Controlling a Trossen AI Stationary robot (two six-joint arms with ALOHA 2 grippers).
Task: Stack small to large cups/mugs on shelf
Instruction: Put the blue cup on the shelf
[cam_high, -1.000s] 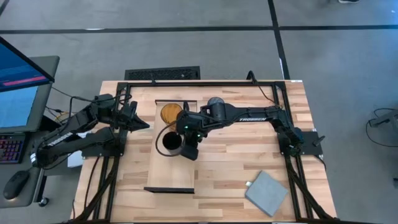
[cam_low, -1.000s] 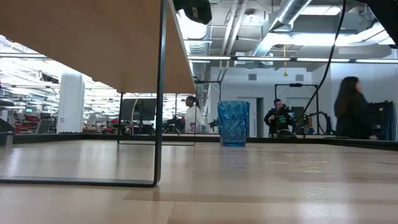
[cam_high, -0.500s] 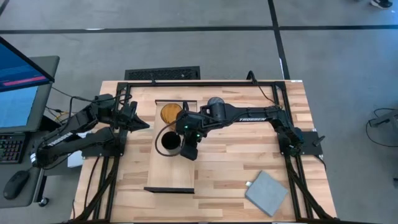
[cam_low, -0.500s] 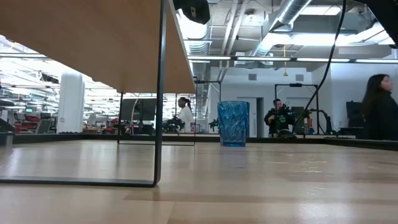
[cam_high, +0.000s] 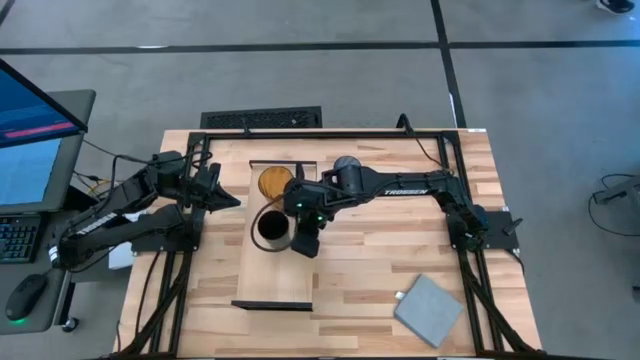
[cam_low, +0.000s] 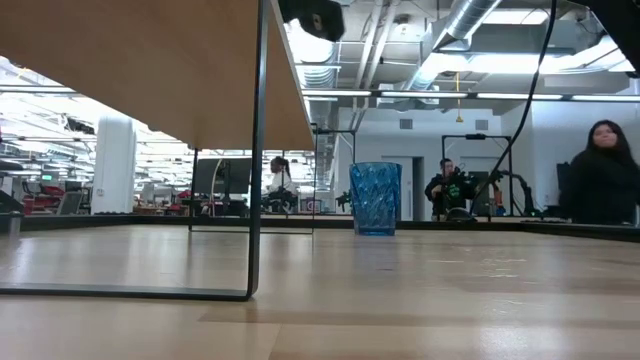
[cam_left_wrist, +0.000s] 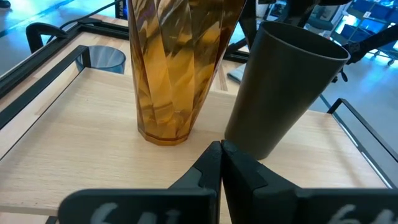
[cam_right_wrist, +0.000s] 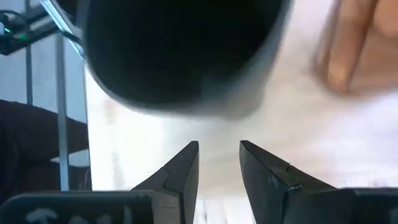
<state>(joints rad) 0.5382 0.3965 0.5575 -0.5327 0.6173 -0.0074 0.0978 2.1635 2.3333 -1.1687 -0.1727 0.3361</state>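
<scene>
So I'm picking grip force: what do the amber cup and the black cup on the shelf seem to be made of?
The amber cup looks like translucent faceted plastic, possibly glass: light passes through and its ridges gleam. The black cup looks like opaque matte plastic: smooth, dull walls without highlights. Both stand on the shelf, pale wood with visible grain.

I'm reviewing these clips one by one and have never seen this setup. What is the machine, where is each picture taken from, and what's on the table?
Two dark robot arms work at a wooden table. One picture looks straight down, one looks level across the tabletop, and one comes from each arm's wrist.

On the shelf, a pale board, stand the amber cup and the black cup. The blue cup stands on the table; only the level view shows it. A grey pad lies near a table corner.

The right gripper is beside the black cup, fingers slightly apart, holding nothing. The left gripper waits at the shelf's edge, shut and empty. People are in the room behind.
</scene>
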